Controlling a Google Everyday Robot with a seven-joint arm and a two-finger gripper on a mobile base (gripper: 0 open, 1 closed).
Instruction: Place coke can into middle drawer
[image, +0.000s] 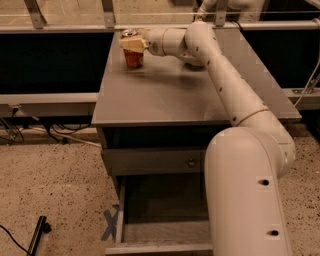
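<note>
The coke can (133, 56), red with a silver top, stands at the far left corner of the grey cabinet top (165, 95). My gripper (132, 44) reaches across from the right, and its cream fingers (131, 45) are closing around the can's upper part. The can's base looks to be on the cabinet top. The middle drawer (121, 210) is pulled open low at the front of the cabinet, and its plank floor is bare. My arm's big lower link (247, 195) covers the drawer's right side.
A closed drawer front with a small round knob (190, 162) sits above the open drawer. A blue tape cross (110, 224) marks the speckled floor. A black tool (37, 239) and cables lie at the lower left. A metal rail (65, 27) runs behind the cabinet.
</note>
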